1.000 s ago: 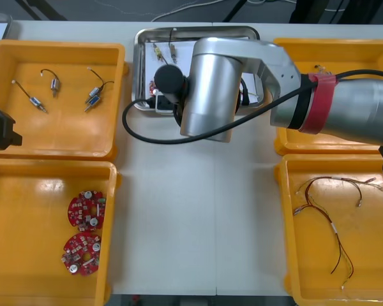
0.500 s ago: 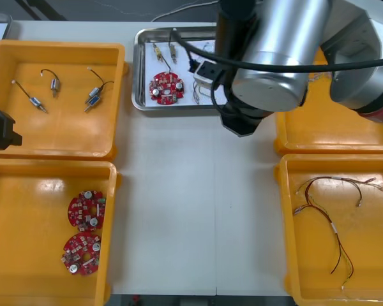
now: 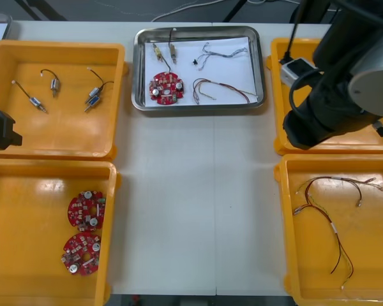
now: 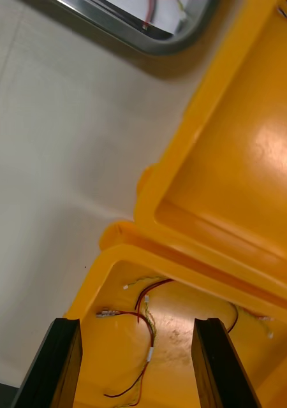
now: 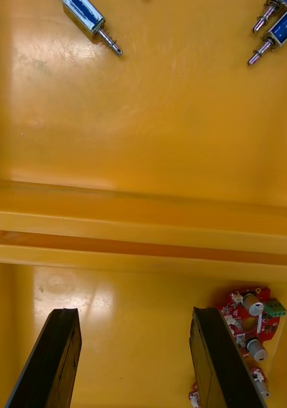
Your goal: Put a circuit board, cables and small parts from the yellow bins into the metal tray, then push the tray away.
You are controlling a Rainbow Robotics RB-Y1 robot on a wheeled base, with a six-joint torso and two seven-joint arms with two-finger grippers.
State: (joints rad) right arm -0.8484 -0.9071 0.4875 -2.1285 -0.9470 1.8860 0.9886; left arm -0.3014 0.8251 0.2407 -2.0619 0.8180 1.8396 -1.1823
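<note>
Your right claw (image 4: 136, 335) hangs spread, empty, over where the right bins (image 4: 245, 166) meet; your left claw (image 5: 134, 322) likewise over the left bins (image 5: 150, 127). The tray (image 3: 198, 107) holds a board (image 3: 166, 87), cables (image 3: 220, 89) and small metal parts (image 3: 165, 51).

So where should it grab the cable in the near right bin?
Likely its middle, from straight above: the cable lies flat in loops, and the bin walls block any sideways approach. The open right gripper points toward it. The left gripper idles over the left bins.
</note>
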